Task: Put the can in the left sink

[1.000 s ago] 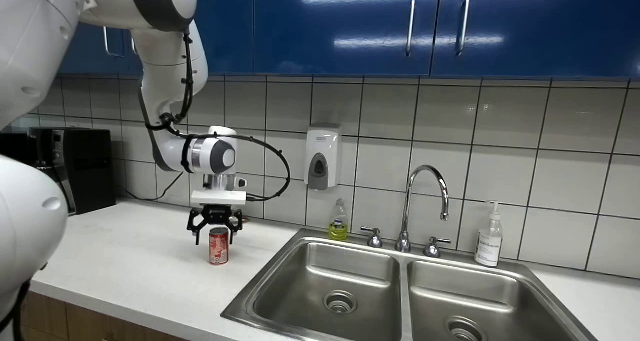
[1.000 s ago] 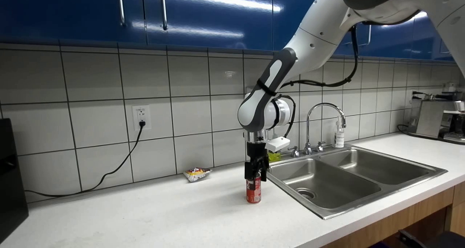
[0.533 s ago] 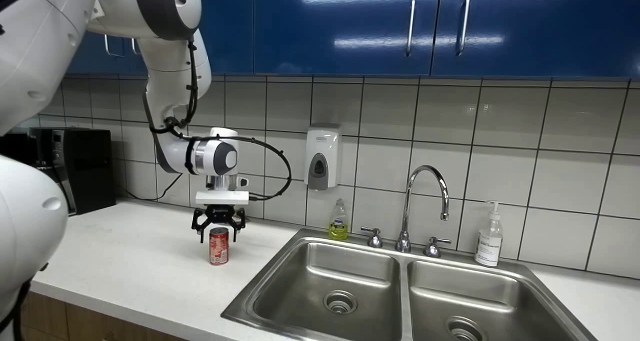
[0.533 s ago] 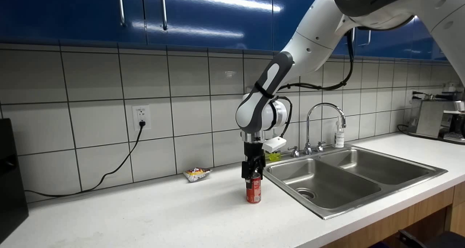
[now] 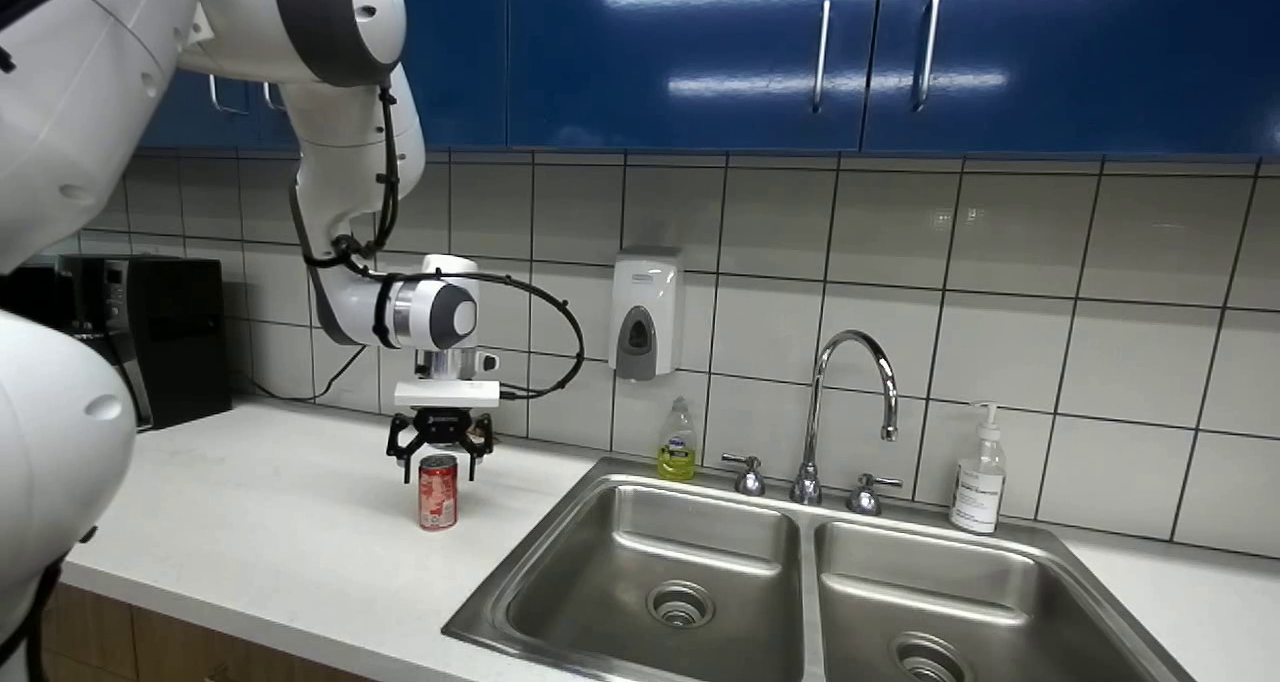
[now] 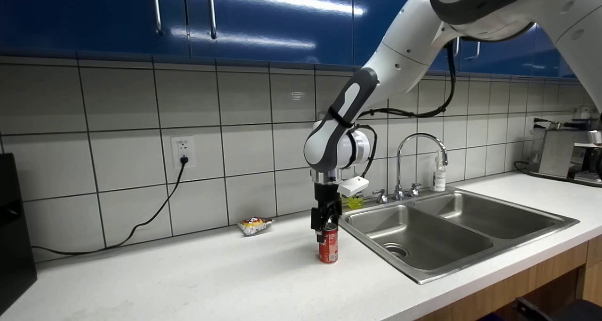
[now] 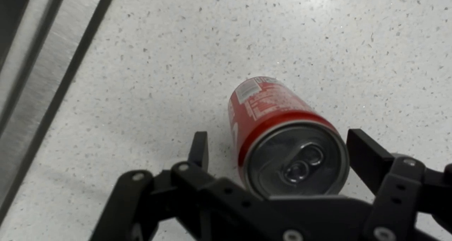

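The red can (image 5: 438,502) stands upright on the white counter, left of the sink in an exterior view. It also shows in an exterior view (image 6: 329,250) and in the wrist view (image 7: 275,103), where its grey top with the tab faces me. My gripper (image 5: 440,476) is open and points down over the can. In the wrist view its fingers (image 7: 200,149) stand on both sides of the can's top. The gap is wider on the left; the right finger appears very close to the rim. The left sink (image 5: 590,592) is a steel basin with a round drain; nothing shows inside.
The right basin (image 5: 900,602) adjoins the left one. A faucet (image 5: 815,412), a yellow-green soap bottle (image 5: 677,447) and a white pump bottle (image 5: 978,482) stand behind the sink. A snack packet (image 6: 254,225) lies by the wall. The steel sink rim (image 7: 46,78) shows in the wrist view.
My gripper has shifted slightly over the can, so it sits more evenly above it in an exterior view. The can has not moved. The fingers stay open.
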Robot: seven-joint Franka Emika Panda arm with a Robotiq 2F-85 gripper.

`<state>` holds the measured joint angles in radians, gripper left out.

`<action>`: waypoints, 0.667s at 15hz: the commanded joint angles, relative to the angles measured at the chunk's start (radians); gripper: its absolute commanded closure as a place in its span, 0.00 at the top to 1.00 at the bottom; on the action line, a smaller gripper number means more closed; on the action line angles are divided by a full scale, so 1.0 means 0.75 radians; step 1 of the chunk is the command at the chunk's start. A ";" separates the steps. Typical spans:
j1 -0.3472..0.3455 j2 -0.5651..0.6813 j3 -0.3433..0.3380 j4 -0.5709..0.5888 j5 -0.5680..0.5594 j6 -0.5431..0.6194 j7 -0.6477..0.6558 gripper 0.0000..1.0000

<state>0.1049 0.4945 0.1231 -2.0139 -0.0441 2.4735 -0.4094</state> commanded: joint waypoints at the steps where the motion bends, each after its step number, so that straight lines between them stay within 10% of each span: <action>1: -0.014 0.021 0.009 0.034 -0.039 -0.003 0.033 0.74; 5: -0.008 0.029 0.001 0.044 -0.051 -0.014 0.045 0.42; 10: -0.008 0.007 0.000 0.039 -0.051 -0.047 0.062 0.38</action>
<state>0.1049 0.5056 0.1197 -2.0003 -0.0541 2.4719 -0.4015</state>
